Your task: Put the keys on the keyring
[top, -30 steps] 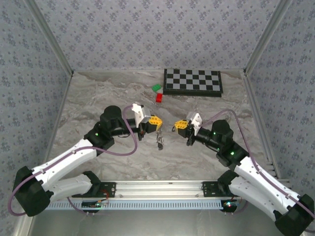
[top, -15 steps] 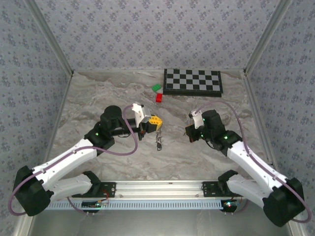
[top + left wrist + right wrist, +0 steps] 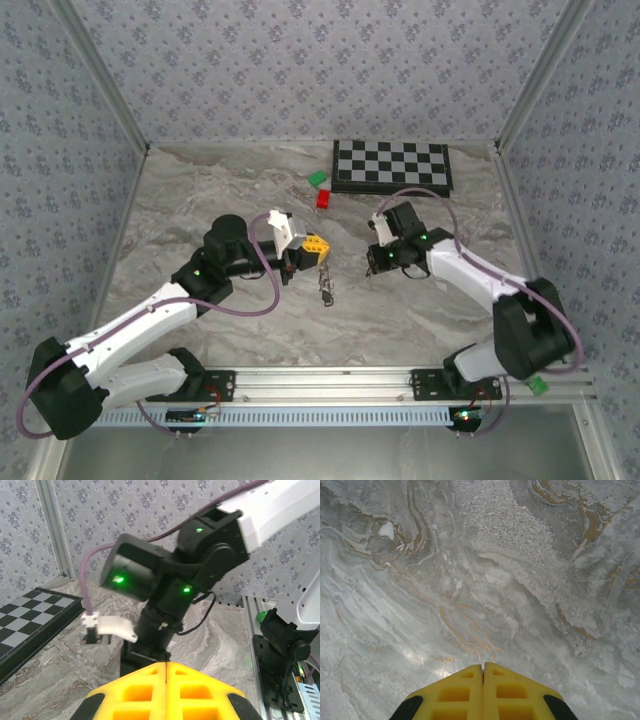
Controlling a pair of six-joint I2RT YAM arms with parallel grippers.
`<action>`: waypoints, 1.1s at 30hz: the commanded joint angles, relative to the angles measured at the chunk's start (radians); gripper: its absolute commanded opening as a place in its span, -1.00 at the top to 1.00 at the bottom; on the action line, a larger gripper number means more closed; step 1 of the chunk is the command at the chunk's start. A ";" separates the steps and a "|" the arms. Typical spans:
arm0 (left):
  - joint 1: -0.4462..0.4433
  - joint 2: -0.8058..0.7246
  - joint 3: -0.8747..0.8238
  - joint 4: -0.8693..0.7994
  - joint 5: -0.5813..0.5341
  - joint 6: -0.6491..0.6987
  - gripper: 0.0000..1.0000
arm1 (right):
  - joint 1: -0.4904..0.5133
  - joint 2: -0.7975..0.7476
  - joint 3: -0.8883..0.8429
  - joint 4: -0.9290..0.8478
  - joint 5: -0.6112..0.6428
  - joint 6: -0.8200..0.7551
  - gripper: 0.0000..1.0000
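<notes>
Top external: keys (image 3: 325, 287) small dark-silvery clump.

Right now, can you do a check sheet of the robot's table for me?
Surface: marble-look table, nothing spilled.
Job's things: keys, a tiny bunch right by the left gripper; too small to tell more.
Clutter: red block, green block, chessboard, all at the far edge.
Grippers: left gripper shut; right gripper shut, pointing down at bare table.
Cables: purple cables loop along both arms.
Surroundings: patterned walls, metal rail.
</notes>
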 commanded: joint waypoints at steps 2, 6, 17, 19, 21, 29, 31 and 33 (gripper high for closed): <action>0.003 -0.018 0.005 0.045 0.001 0.000 1.00 | 0.009 0.167 0.156 -0.148 0.022 0.009 1.00; 0.005 -0.018 0.003 0.046 -0.001 0.000 1.00 | 0.028 0.267 0.222 -0.160 0.017 -0.018 1.00; 0.012 -0.014 -0.003 0.052 -0.002 -0.001 1.00 | 0.070 0.462 0.387 -0.199 0.052 0.004 1.00; 0.014 -0.015 -0.003 0.050 -0.002 -0.002 1.00 | 0.080 0.482 0.395 -0.191 0.061 0.004 1.00; 0.016 -0.017 -0.004 0.051 -0.003 -0.002 1.00 | 0.086 0.489 0.386 -0.175 0.070 0.012 1.00; 0.020 -0.016 -0.009 0.058 -0.002 -0.006 1.00 | 0.110 0.479 0.321 -0.089 0.105 0.049 0.89; 0.020 -0.014 -0.009 0.059 -0.001 -0.008 1.00 | 0.113 0.469 0.313 -0.079 0.097 0.055 0.69; 0.020 -0.015 -0.009 0.059 0.000 -0.008 1.00 | 0.114 0.451 0.307 -0.073 0.094 0.061 0.62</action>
